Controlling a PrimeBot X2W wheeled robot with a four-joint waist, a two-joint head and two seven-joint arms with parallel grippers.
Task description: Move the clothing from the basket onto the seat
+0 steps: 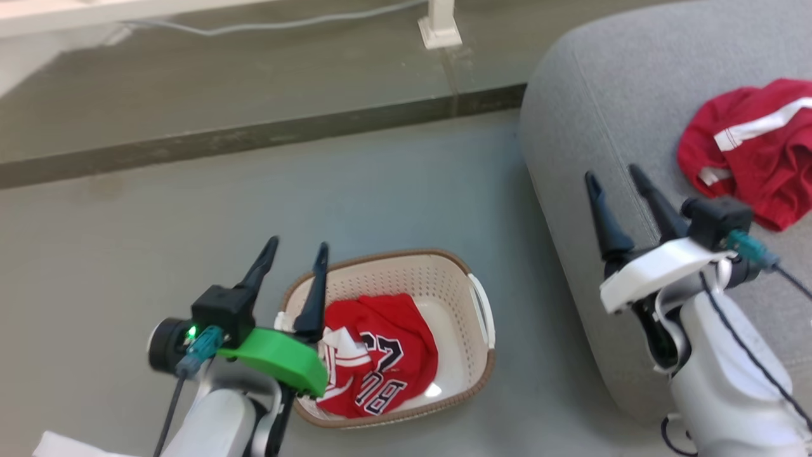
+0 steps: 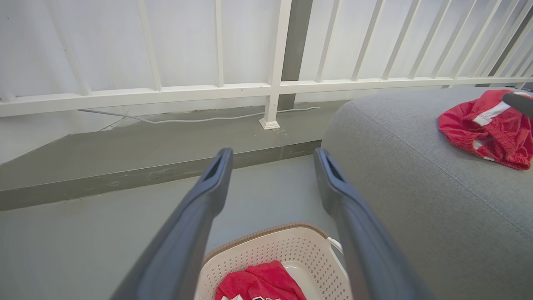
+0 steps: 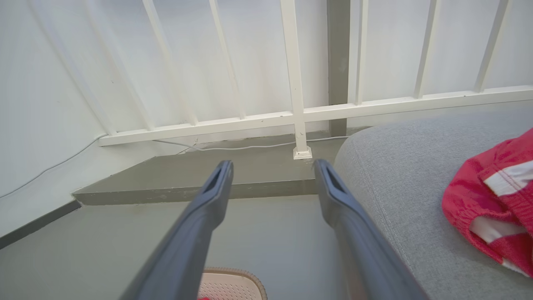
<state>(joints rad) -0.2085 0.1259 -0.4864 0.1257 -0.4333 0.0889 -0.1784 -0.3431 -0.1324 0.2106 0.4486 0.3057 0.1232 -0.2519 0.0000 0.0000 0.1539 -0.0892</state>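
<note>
On grey floor (image 1: 190, 241) sits 1 basket (image 1: 415, 279), cream w/ brown rim, just left of 1 big grey seat (image 1: 583, 127). Clothing: 2 red pcs total. 1 numbered top (image 1: 380, 355) lies crumpled inside the basket, toward its left/near part, white stripes + black-white digits showing. 1 striped piece (image 1: 755, 152) lies bunched on the seat, well apart from the basket.

Grippers: 2. Left gripper (image 1: 298, 244) overlaps the basket's left rim in head view, fingers spread wide, nothing betw. them. The numbered top is just right of & below it, not touched; left wrist view has it low betw. the 2 fingers, down in the basket. Right gripper (image 1: 612, 172) is over the seat's left edge, fingers also spread, empty. The striped piece lies to its right, near but apart.

White railing (image 2: 270, 87) + 1 thin cable (image 2: 187, 121) run behind.
</note>
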